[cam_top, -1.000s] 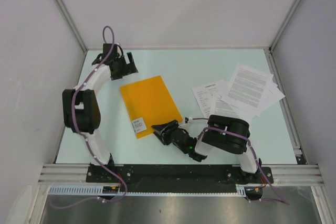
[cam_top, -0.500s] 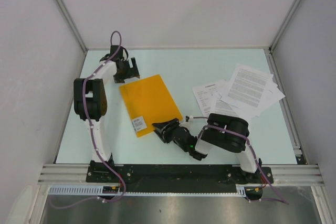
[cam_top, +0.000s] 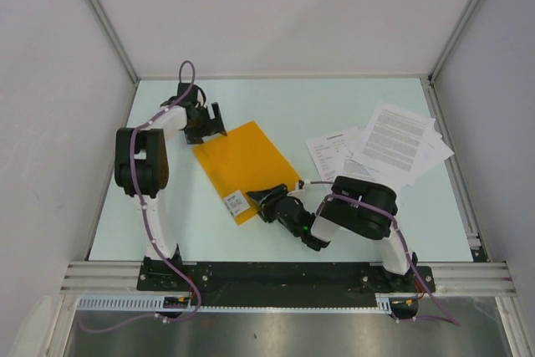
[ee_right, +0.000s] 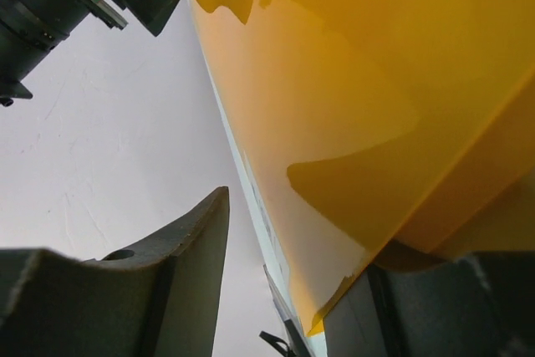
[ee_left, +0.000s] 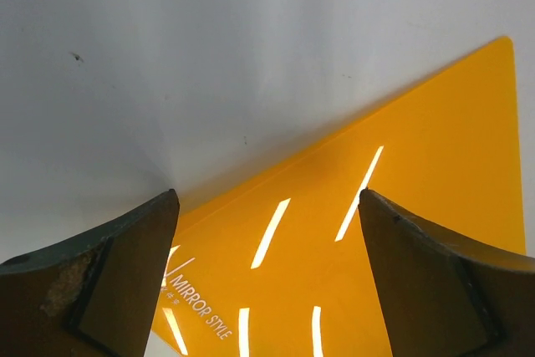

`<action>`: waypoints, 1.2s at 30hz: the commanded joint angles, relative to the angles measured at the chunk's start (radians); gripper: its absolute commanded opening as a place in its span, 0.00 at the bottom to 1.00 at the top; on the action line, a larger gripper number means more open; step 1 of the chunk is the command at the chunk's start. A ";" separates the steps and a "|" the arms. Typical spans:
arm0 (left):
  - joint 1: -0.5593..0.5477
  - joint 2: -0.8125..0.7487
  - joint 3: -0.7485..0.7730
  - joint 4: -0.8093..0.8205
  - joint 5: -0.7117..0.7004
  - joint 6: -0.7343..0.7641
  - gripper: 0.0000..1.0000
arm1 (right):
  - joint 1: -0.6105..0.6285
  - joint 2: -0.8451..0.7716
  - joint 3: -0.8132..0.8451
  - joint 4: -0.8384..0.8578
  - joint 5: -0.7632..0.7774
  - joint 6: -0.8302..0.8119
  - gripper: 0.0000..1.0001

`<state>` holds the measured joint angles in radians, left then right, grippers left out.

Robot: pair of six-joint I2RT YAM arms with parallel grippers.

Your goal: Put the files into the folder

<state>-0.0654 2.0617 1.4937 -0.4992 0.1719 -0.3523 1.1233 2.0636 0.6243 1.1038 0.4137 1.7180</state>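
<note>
On my left, the left gripper (cam_top: 207, 120) hangs at the far left corner of the folder (cam_top: 247, 160). Its wrist camera shows its fingers (ee_left: 100, 290) spread wide, with that orange corner lying in the gap below them and nothing clamped. I can't tell whether either tip touches the sheet.

The folder lies flat on the pale table (cam_top: 334, 106), turned at a slant, its small white label (cam_top: 236, 201) at the near corner.

Just right of that label sits the right gripper (cam_top: 266, 201), low at the folder's near edge. Its fingers (ee_right: 171, 277) are parted too. In its wrist view the orange edge rides up over one finger while the other stands apart from it, so it is touching, not pinching.

Further right, the papers (cam_top: 399, 144) lie in a loose, overlapping pile, well apart from the folder.
</note>
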 commanded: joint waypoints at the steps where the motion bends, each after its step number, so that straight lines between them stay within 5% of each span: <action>1: -0.022 -0.049 -0.042 -0.024 0.044 -0.020 0.95 | -0.008 0.018 0.023 -0.059 0.033 -0.067 0.45; 3: -0.022 -0.057 -0.044 -0.028 0.043 -0.019 0.94 | -0.010 0.001 0.023 -0.067 0.040 -0.098 0.42; 7: -0.022 -0.087 0.018 -0.067 0.025 -0.020 0.95 | 0.006 -0.060 0.022 -0.116 0.086 -0.240 0.19; 12: -0.022 -0.198 0.154 -0.203 -0.021 -0.068 1.00 | 0.027 -0.183 0.023 -0.180 0.175 -0.646 0.00; 19: -0.020 -0.527 0.116 -0.421 -0.054 -0.253 1.00 | 0.067 -0.324 0.049 -0.199 0.240 -1.345 0.00; 24: -0.022 -0.887 -0.224 -0.259 0.160 -0.541 1.00 | 0.127 -0.329 0.083 -0.154 0.315 -1.658 0.00; 27: -0.034 -1.026 -0.353 -0.188 0.172 -0.695 1.00 | 0.184 -0.318 0.091 -0.101 0.390 -1.811 0.00; 36: -0.092 -1.036 -0.359 -0.239 0.100 -0.800 1.00 | 0.312 -0.214 0.143 0.082 0.500 -2.087 0.00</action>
<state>-0.1181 1.0145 1.1248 -0.7444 0.2806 -1.0695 1.3941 1.7973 0.6983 1.0206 0.8062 -0.1658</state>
